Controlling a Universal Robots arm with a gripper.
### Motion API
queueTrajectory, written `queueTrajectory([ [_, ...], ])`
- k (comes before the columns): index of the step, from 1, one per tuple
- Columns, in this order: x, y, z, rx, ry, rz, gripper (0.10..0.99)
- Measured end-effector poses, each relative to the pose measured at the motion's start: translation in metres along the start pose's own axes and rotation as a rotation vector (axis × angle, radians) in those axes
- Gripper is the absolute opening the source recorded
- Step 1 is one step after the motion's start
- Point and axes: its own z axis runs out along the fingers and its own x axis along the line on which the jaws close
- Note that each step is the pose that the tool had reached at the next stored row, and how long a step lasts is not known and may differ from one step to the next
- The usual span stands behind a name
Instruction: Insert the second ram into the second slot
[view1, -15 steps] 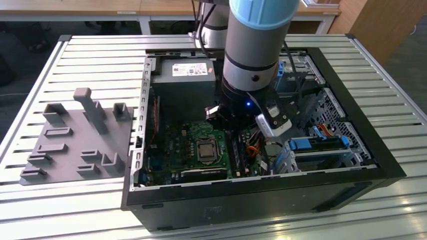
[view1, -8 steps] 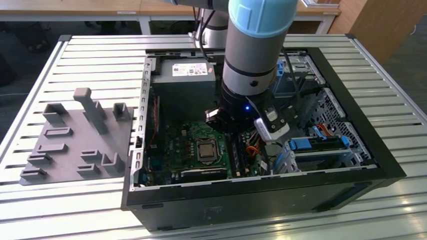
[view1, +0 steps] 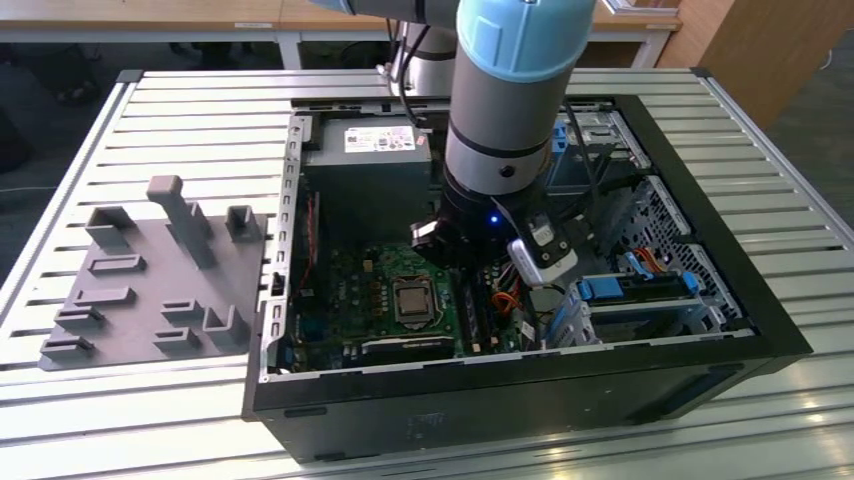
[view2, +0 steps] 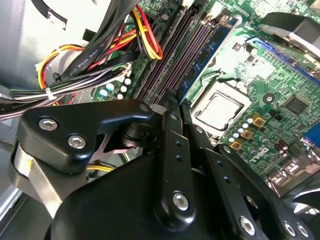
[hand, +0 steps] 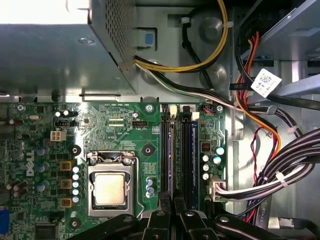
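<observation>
The second ram (view2: 210, 55) is a thin blue stick standing on edge along the memory slots, on the side nearest the processor socket. In the first wrist view the second ram (hand: 170, 155) shows edge-on and runs straight toward my fingers. My gripper (view2: 179, 105) (hand: 173, 210) has its black fingers drawn close together over that end of the stick. Whether the stick sits fully down in its slot I cannot tell. Another bluish strip (hand: 192, 160) lies in a slot further from the socket. In the exterior view my arm (view1: 501, 150) reaches down into the open computer case.
The processor socket (hand: 110, 187) lies beside the slots. Thick cable bundles (hand: 280, 165) (view2: 100, 50) hang close on the other side. The power supply (view1: 367, 150) sits in the case's far left corner, and light-blue drive-bay clips (view1: 621, 290) sit on the exterior view's right. A grey fixture plate (view1: 147, 280) lies outside the case.
</observation>
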Motion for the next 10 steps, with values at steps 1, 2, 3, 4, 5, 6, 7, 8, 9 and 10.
queueTrajectory([
  [1,-0.0003,0.0,0.0004,0.0,0.0,0.0,0.137],
  [2,-0.0004,0.0,0.0006,0.0,0.0,0.001,0.137],
  [3,-0.0006,0.0001,0.0008,0.0,0.0,0.001,0.137],
  [4,-0.0008,0.0003,0.0011,0.0,-0.0001,0.001,0.137],
  [5,-0.0009,0.0005,0.0014,0.0,-0.0001,0.001,0.137],
  [6,-0.0009,0.0006,0.0017,0.0,0.0,0.001,0.137],
  [7,-0.001,0.0007,0.002,0.0,-0.0001,0.001,0.137],
  [8,-0.0012,0.0007,0.0025,0.0,-0.0001,0.001,0.137],
  [9,-0.0014,0.0009,0.0028,0.0,-0.0001,0.002,0.137],
  [10,-0.0015,0.001,0.0029,0.0,-0.0002,0.004,0.137],
])
